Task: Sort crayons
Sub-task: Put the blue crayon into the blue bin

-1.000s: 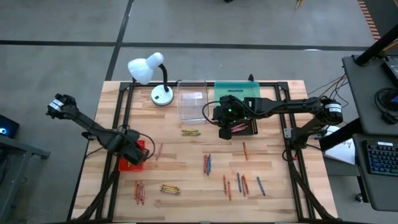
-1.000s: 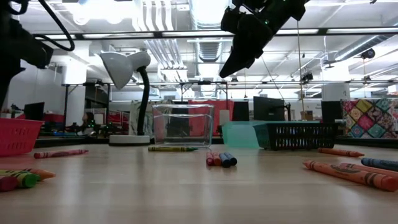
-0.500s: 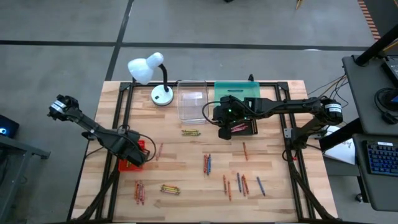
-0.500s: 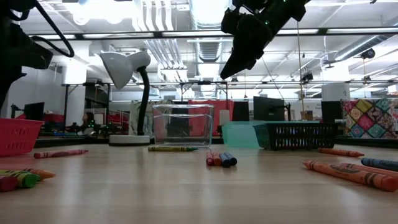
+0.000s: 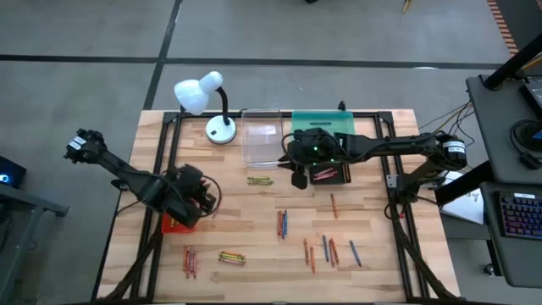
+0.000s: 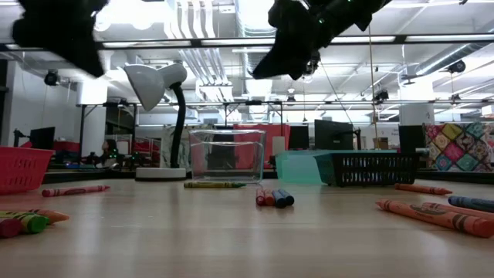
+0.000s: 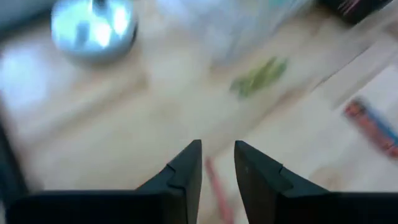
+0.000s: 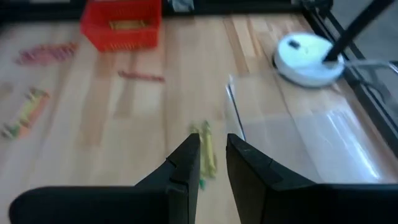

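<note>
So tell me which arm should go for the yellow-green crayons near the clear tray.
Probably the right. The right gripper hangs close beside the yellow-green crayons by the clear tray, its wrist view showing them just past its empty fingers. The left gripper is farther off, over the red basket.

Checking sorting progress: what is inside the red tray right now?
In the right wrist view the red tray holds something yellowish on its floor, probably crayons, too blurred to count. From above, the left gripper and its arm cover most of the tray.

Red tray (image 5: 175, 224), teal tray (image 5: 326, 122), white lamp (image 5: 200, 92), yellow-green crayons (image 5: 259, 180) on pale wood table (image 5: 254, 229)
</note>
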Tool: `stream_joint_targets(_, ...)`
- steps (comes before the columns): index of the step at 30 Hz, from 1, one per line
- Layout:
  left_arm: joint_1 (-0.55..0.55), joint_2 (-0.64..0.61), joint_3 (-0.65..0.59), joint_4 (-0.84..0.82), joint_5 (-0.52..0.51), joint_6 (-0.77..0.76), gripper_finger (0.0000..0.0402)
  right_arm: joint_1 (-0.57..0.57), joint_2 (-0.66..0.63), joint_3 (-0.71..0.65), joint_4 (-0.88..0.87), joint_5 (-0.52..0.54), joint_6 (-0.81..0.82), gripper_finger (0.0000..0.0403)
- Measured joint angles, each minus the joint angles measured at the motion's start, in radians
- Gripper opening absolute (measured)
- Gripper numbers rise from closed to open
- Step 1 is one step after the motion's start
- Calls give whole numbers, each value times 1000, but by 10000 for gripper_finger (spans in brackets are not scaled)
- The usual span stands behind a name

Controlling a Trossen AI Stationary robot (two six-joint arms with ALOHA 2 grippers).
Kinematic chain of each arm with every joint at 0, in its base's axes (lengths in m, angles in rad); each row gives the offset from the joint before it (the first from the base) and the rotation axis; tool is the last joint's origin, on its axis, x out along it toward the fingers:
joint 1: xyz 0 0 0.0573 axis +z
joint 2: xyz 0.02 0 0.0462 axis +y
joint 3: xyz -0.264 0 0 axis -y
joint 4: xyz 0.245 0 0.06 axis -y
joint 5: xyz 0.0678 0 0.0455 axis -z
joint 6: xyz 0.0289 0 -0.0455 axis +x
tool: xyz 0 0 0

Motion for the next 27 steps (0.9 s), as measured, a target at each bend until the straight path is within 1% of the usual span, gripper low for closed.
stream_joint_targets(5, 27, -4, 31, 133, -142, 304, 76, 5, 0, 0, 57, -8, 90, 68)
stream_joint_targets(7, 27, -1, 26, 205, -195, 393, 76, 9, 0, 0, 72, -6, 131, 68)
stream_joint_targets(9, 27, 1, 18, 249, -216, 446, 76, 20, 0, 0, 74, -6, 165, 68)
stream_joint_targets(14, 26, 26, 14, 261, -238, 462, 76, 59, 0, -27, 72, 6, 215, 68)
stream_joint_targets(18, 27, 57, 7, 260, -240, 460, 76, 90, 14, -42, 75, 106, 266, 68)
stream_joint_targets(20, 27, 78, 7, 260, -246, 447, 76, 104, 36, -44, 76, 133, 280, 68)
stream_joint_targets(27, 25, 154, 7, 261, -238, 412, 76, 155, 158, -41, 123, 131, 261, 68)
